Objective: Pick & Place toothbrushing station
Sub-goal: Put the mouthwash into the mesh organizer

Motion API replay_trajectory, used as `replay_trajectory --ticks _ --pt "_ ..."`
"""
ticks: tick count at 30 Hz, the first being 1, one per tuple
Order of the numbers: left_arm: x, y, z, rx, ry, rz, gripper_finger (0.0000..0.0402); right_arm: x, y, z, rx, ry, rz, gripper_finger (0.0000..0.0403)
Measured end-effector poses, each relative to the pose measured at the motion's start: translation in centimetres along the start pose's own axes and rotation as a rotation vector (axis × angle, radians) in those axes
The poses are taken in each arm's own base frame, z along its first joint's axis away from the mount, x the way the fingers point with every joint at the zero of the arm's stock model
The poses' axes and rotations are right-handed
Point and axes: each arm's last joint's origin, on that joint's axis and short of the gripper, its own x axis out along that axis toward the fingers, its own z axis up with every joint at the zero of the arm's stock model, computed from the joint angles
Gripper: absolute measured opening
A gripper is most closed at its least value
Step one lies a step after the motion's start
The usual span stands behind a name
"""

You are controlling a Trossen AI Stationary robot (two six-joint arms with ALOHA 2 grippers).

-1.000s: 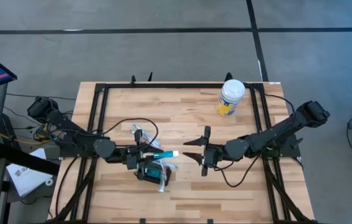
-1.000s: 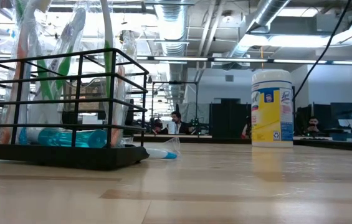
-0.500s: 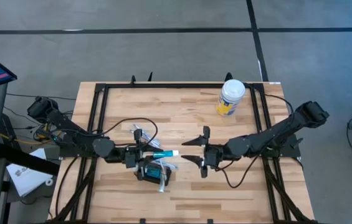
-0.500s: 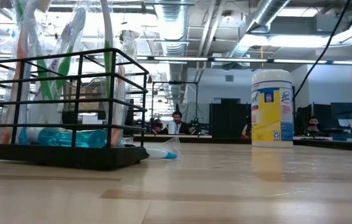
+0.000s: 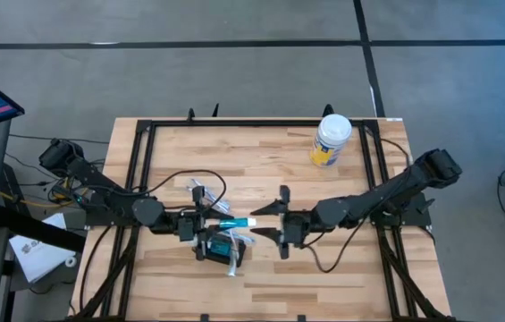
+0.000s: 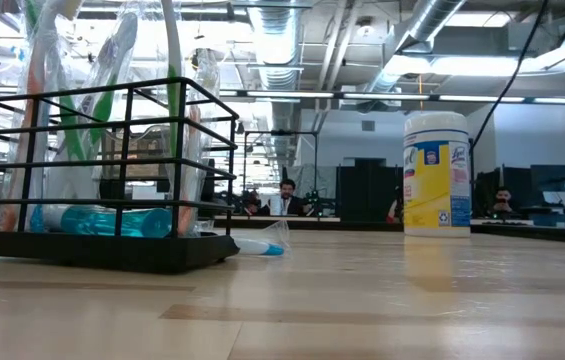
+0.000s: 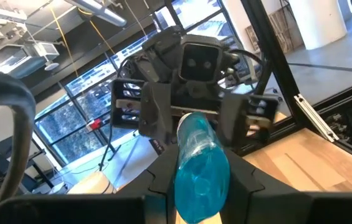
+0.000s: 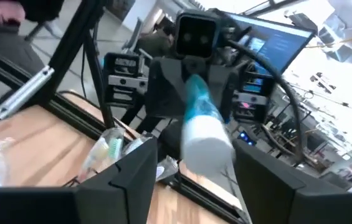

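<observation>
From above, the left gripper [image 5: 206, 221] pinches a teal tube [image 5: 236, 221] over the black station [image 5: 219, 251], front-left on the table [image 5: 261, 161]. The right gripper [image 5: 268, 222] is spread around the tube's white end. The right wrist view confirms its fingers [image 8: 132, 168] flank the tube without touching.

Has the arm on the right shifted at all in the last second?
Yes. In the high view the right gripper has slid left, away from the white canister, its open fingers now flanking the teal tube's white cap.
</observation>
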Motion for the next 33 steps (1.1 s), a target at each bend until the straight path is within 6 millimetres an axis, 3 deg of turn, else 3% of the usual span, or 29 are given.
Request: replay_trajectory --ticks 9,33 --pt "0.0 0.0 0.0 0.0 -0.001 -0.001 0.0067 2.7 0.6 0.8 -0.054 -0.005 -0.006 0.02" --pt "0.0 0.0 0.1 -0.002 -0.005 -0.002 0.0067 2.3 1.2 1.2 -0.083 0.053 -0.064 0.0164"
